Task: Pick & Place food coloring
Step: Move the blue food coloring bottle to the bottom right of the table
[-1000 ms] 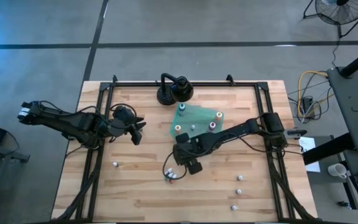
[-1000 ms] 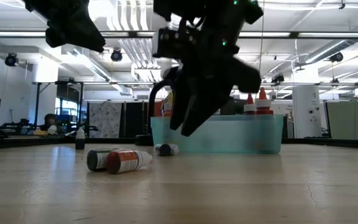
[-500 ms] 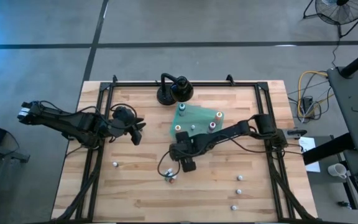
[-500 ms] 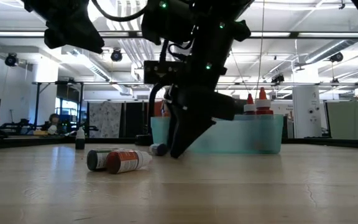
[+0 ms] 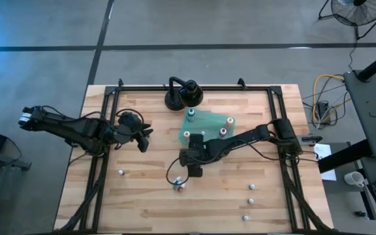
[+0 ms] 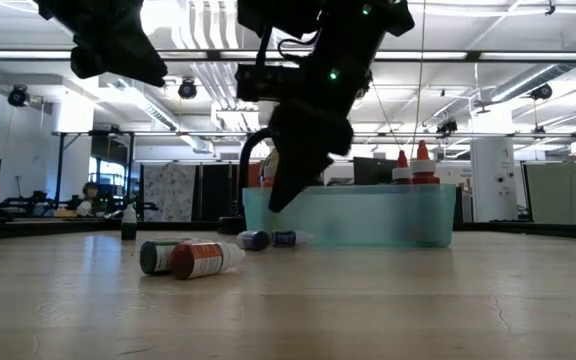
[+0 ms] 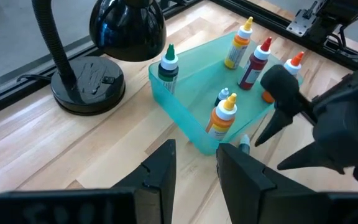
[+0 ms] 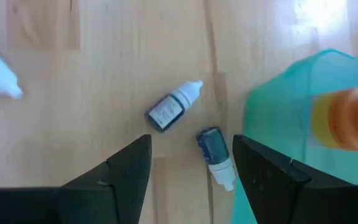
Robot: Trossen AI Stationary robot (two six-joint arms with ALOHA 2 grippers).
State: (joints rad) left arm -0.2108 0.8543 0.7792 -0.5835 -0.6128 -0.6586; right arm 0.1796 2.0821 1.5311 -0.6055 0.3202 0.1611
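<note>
Food coloring bottles stand upright in the green tray (image 5: 207,127), among them an orange-capped one (image 7: 221,116). Two small bottles, one white-capped (image 8: 173,107) and one blue (image 8: 215,154), lie on their sides on the wood by the tray's near left corner. My right gripper (image 8: 194,180) hangs open above them, pointing steeply down, clear of the table in the low view (image 6: 280,195). Two more bottles (image 6: 190,257) lie together nearer the front edge. My left gripper (image 5: 143,138) waits open at the table's left, raised, with nothing between its fingers (image 7: 194,171).
A black gooseneck lamp (image 5: 183,94) stands at the far edge behind the tray. A single bottle stands at the near left (image 5: 121,172) and several at the near right (image 5: 251,187). A black frame rail (image 5: 103,156) runs along the table's sides.
My right gripper has rolled about its own axis, dipped to the table beside the small bottles in front of the tray, then risen clear again, staying open. Two small bottles now show there side by side.
</note>
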